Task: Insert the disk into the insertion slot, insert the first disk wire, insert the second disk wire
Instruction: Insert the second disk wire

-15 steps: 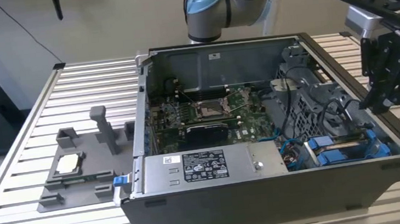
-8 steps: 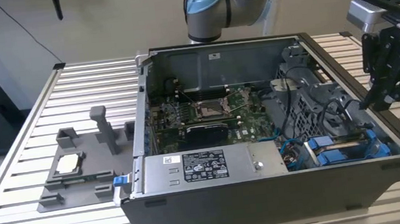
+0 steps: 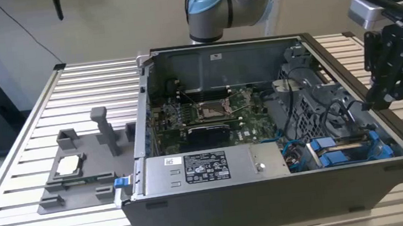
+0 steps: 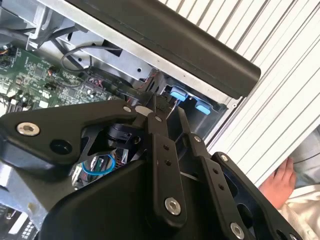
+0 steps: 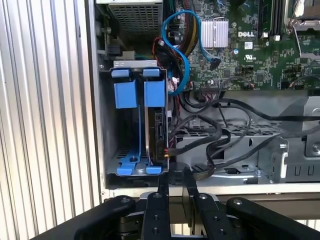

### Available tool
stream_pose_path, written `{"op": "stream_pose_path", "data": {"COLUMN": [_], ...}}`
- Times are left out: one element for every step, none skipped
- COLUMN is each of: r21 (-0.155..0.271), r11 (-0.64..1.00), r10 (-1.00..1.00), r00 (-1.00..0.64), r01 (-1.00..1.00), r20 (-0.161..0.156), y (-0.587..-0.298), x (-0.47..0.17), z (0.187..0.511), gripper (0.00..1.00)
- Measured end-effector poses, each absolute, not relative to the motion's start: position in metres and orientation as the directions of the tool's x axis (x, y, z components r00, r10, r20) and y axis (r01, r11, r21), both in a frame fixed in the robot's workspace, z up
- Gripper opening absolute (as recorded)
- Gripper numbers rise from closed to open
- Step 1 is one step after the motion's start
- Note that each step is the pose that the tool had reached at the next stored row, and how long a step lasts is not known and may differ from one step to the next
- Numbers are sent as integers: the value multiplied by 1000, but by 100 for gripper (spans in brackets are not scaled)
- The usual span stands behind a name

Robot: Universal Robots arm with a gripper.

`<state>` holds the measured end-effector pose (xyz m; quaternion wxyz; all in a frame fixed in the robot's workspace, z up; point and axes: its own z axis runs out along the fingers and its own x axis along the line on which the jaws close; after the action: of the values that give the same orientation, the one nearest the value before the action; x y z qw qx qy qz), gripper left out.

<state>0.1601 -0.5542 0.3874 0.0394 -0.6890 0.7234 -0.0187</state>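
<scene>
Disk [image 5: 157,131] already seated in slot [image 5: 107,125], beside empty blue carrier [image 5: 125,94]. Wires [image 5: 200,131] run to disk end; plugged or not, unclear. Claw [image 5: 175,176] hovers at case [image 3: 270,206] edge by slot; fingers slightly apart.

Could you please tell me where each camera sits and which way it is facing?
Exterior view: off the arm, raised above the slatted table, looking down into the open computer case; the arm and gripper show.
First wrist view: on the arm, looking past the gripper into the insertion slot holding the disk.
Second wrist view: on the arm, looking along the gripper to the case's edge; a person's hand shows by the table.
Shared: both wrist views show the blue carrier and the motherboard.
</scene>
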Motion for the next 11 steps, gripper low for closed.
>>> {"op": "stream_pose_path", "data": {"r21": [-80,-79,-76,-73,-69,-65,-61,-58,-57,-55,-53], "r11": [52,54,56,58,59,59,60,60,60,60,60], "r10": [-998,-998,-998,-997,-997,-997,-997,-997,-997,-997,-997], "r00": [-49,-50,-52,-54,-56,-56,-57,-57,-57,-57,-57], "r01": [-995,-995,-996,-996,-996,-996,-996,-997,-997,-997,-997], "r20": [-38,-44,-47,-47,-47,-47,-48,-49,-51,-54,-58], "y": [-554,-554,-554,-554,-554,-554,-554,-554,-554,-553,-553], "x": [160,160,160,160,161,161,163,164,165,166,168], "z": [387,387,387,386,386,385,385,384,383,383,383], "gripper": [26,26,26,26,26,26,26,26,26,26,26]}}
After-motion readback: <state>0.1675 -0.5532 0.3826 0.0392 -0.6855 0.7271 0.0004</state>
